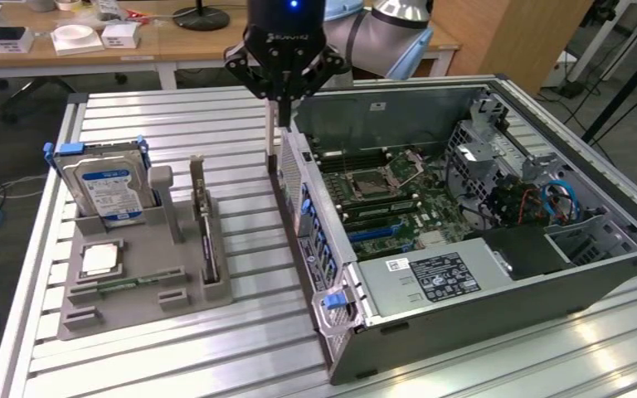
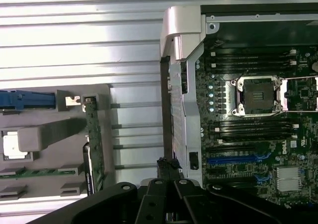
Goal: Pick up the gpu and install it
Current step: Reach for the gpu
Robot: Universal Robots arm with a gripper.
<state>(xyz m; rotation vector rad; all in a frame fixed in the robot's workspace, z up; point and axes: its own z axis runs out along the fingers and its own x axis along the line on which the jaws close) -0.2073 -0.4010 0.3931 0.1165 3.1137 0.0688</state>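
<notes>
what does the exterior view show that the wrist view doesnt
Exterior view adds: the blue label on the hard drive, the labelled power supply and the wooden desk behind. Wrist view adds: a row of round capacitors beside the socket. Both share: the gpu standing on edge in the gray tray, the CPU socket, and the gripper by the rear wall of the case.

**What Lies Around My Work**

On the slatted metal table [image 1: 163,365] I see a grey parts holder [image 1: 130,313]. A hard drive [image 1: 106,186] with a blue label stands upright in it. Near it a silver processor chip [image 1: 99,259] lies flat, with a green memory strip [image 1: 117,288] just beside it. Toward the exterior view's right lies the open computer case [image 1: 517,315], its motherboard [image 1: 396,211] and labelled power supply [image 1: 440,278] exposed. A wooden desk [image 1: 130,50] stands behind.
</notes>
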